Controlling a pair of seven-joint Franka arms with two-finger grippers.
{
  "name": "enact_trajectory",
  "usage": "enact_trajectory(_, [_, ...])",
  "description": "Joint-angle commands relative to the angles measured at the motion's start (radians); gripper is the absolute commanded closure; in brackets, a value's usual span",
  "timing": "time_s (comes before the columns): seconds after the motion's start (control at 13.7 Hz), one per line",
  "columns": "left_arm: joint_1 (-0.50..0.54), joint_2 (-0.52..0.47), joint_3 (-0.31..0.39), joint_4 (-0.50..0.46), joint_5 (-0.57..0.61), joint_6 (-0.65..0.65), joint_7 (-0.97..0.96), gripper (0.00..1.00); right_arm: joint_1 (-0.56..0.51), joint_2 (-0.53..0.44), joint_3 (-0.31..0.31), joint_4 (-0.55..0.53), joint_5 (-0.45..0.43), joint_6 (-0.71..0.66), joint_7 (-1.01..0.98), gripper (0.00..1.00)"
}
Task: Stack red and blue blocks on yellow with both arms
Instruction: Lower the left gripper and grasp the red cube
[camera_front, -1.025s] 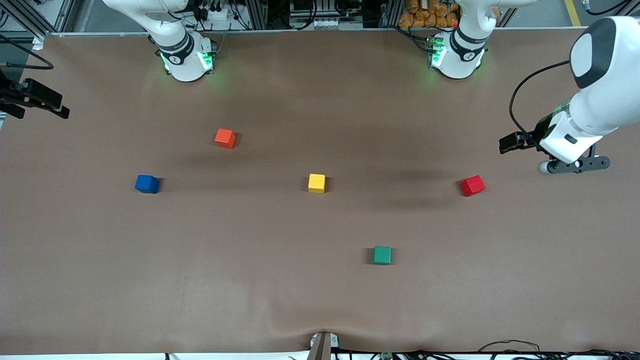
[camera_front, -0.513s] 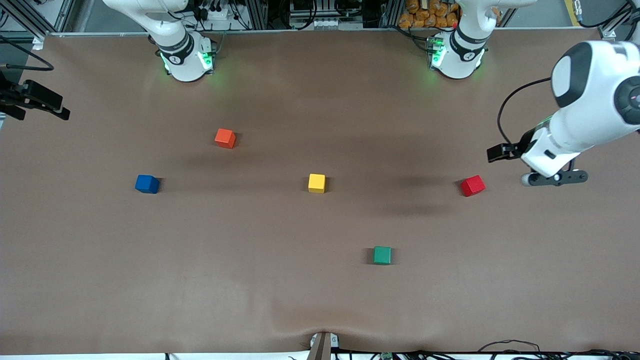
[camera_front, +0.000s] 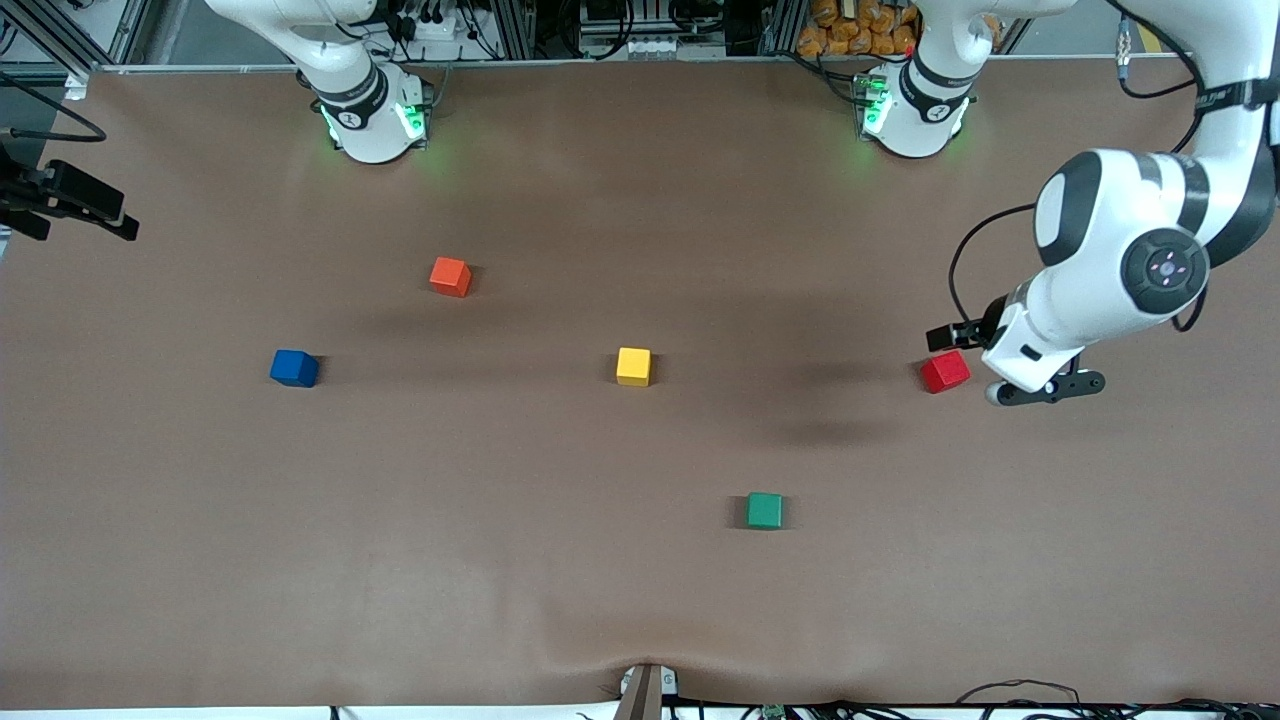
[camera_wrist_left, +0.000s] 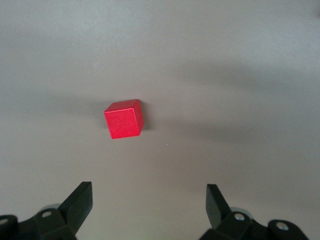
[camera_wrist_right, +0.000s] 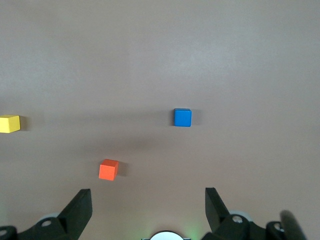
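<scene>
Stacking not started: yellow cube bare mid-table, red cube at its 3 o'clock toward the left arm's end, blue cube at 9 o'clock toward the right arm's end, all well apart. Left gripper up over table just beside red, fingers spread wide, empty. Right gripper waits high, fingers spread, empty. Orange cube and green cube well off both routes to yellow. Plenty of open table, edges distant.
</scene>
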Motion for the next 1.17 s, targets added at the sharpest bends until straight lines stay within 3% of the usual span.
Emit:
enact_trajectory(0.0, [-0.003, 0.02, 0.0, -0.048, 0.008, 0.078, -0.14, 0.0, -0.009, 0.011, 0.001, 0.022, 0.016, -0.006, -0.015, 0.0])
enact_trajectory(0.29, [0.01, 0.093, 0.002, -0.076, 0.009, 0.181, -0.161, 0.0, -0.009, 0.011, 0.0, 0.022, 0.016, -0.006, -0.015, 0.0])
enact_trajectory(0.59, [0.015, 0.097, 0.008, -0.246, 0.014, 0.42, -0.147, 0.0, -0.009, 0.011, 0.0, 0.022, 0.016, -0.006, -0.014, 0.0])
enact_trajectory(1.1, [0.061, 0.097, 0.005, -0.275, 0.117, 0.431, -0.144, 0.0, -0.01, 0.013, -0.002, 0.022, 0.021, -0.006, -0.014, 0.0])
